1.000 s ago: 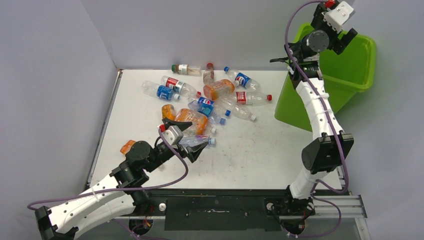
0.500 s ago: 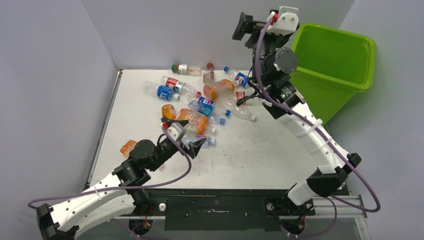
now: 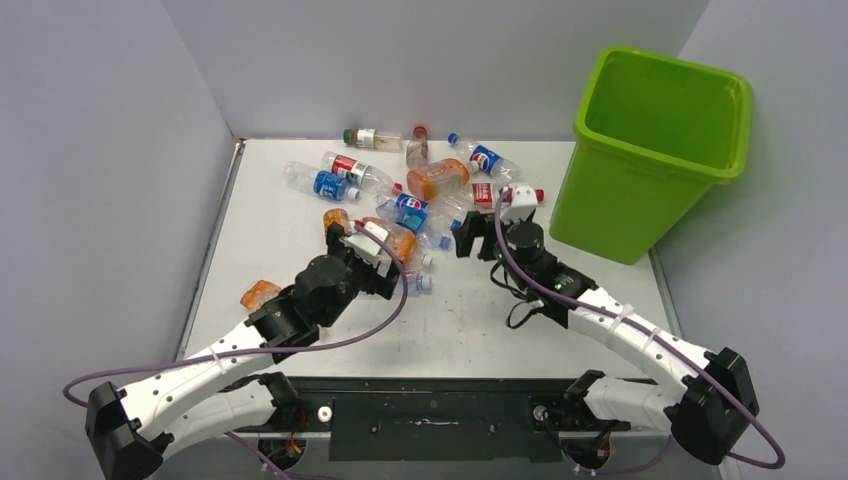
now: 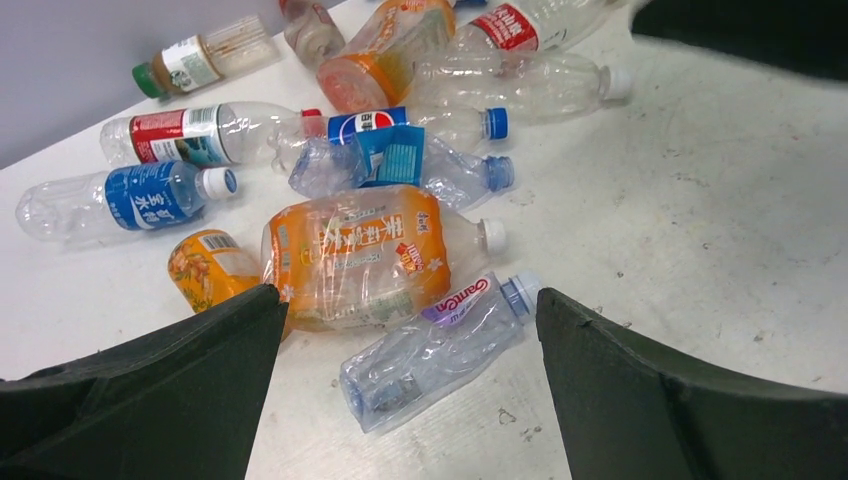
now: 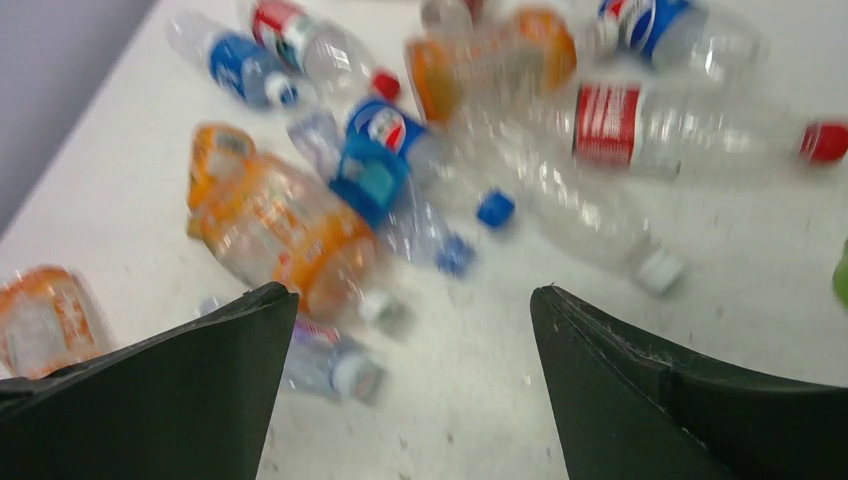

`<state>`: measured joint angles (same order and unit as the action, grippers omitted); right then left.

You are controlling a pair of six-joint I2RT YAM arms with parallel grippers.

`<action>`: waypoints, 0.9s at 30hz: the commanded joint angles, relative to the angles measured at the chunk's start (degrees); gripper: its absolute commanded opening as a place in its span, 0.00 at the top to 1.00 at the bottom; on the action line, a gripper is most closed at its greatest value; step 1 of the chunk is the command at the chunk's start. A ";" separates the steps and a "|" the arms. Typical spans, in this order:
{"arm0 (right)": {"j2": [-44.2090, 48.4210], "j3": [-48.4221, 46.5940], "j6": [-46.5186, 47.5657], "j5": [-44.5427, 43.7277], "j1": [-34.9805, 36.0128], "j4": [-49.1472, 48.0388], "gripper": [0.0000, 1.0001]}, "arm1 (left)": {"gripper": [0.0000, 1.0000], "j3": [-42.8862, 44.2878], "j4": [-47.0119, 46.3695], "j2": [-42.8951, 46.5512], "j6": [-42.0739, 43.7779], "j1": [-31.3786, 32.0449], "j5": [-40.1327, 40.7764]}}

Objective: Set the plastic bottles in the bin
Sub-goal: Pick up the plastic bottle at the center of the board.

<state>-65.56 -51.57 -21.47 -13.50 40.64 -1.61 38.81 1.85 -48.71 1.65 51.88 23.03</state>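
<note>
Our left gripper [image 4: 408, 305] and right gripper [image 5: 413, 300] hover spread and empty above a dozen-odd plastic bottles [image 3: 420, 195] on the table [image 3: 560, 340]; we judge most binning [image 3: 620, 205] remains.

Most plastic bottles [image 3: 415, 195] lie on their sides in a messy heap at the back of the white table [image 3: 520, 320] — clear ones with blue or red labels, some squashed. A fat orange bottle [image 4: 355, 255] touches a crumpled clear bottle [image 4: 435, 345] with a blue cap. One small orange bottle [image 3: 257, 294] lies alone near the left edge. The bin [image 3: 655, 150] — tall, bright green — stands upright at the far right.
</note>
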 commanded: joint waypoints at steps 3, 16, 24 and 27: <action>4.18 17.99 -12.45 15.90 -3.91 -14.04 0.07 | 0.04 6.89 8.07 -6.43 -2.92 -2.04 0.18; -23.00 27.66 -23.53 38.90 -7.84 -51.24 0.02 | 0.04 5.11 5.69 -8.55 -0.48 -2.13 -4.55; -41.43 26.19 -35.28 40.72 -7.85 -70.63 0.18 | 0.04 5.43 5.93 -9.00 0.06 -2.04 -5.58; -45.71 25.48 -37.50 40.92 -7.39 -75.04 0.22 | 0.04 5.18 5.65 -8.41 0.05 -1.88 -6.12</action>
<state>-106.56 -25.17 -54.02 26.17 32.97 -65.95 44.10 10.11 -58.30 1.04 49.98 18.37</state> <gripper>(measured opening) 0.799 0.962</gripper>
